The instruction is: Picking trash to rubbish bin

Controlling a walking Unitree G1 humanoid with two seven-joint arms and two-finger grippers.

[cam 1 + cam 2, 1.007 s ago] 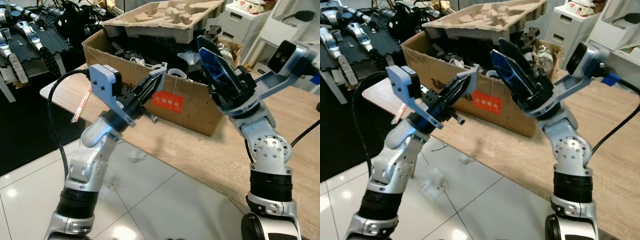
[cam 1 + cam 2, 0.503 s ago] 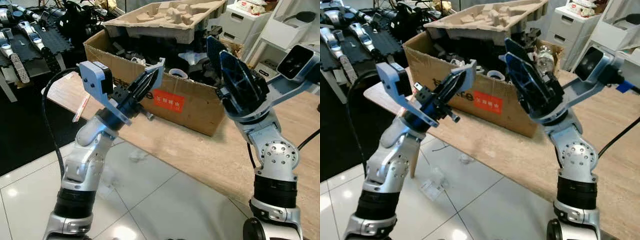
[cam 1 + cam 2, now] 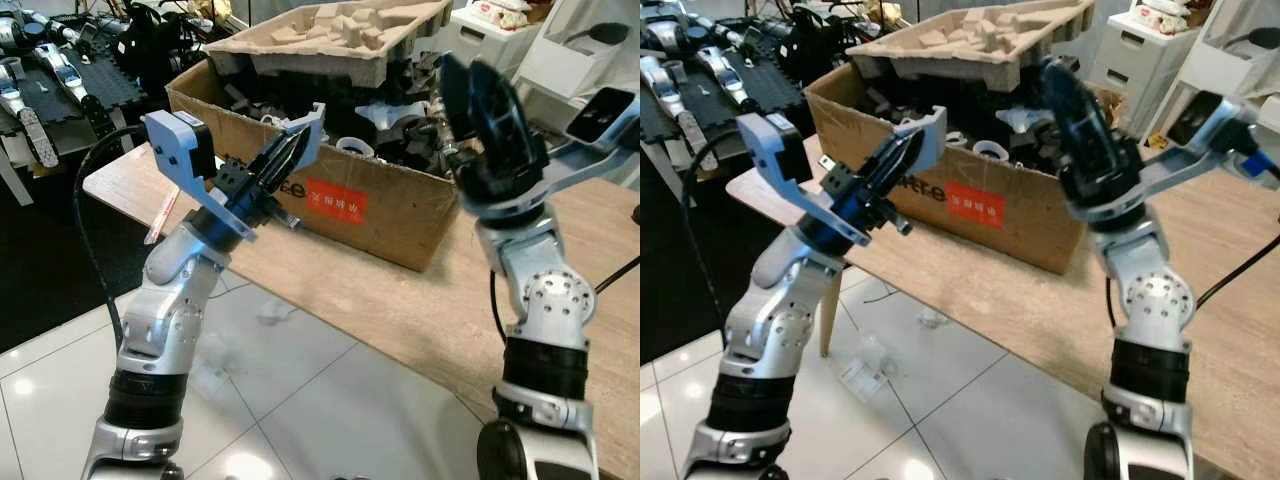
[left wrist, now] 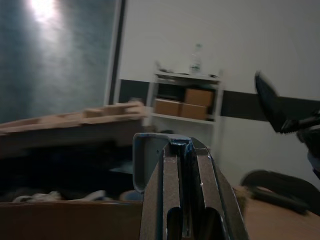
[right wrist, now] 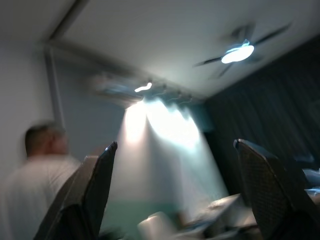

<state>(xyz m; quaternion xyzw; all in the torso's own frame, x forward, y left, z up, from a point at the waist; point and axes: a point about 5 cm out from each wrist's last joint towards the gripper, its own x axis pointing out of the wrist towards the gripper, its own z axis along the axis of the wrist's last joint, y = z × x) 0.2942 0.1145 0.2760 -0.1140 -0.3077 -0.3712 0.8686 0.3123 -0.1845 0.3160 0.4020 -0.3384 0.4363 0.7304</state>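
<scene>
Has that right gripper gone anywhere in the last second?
Yes. The right gripper has shifted and turned only a little: it was already reaching above the cardboard box's rim, and still does.

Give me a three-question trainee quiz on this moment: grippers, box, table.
1. True or false: the left gripper is shut on a thin grey piece.
2. The right gripper is: A) open, raised above the table, B) shut on a bottle, C) resting on the floor.
3. What lies on top of the cardboard box?

Key: 1 true. 2 A. 3 A moulded pulp tray.
</scene>
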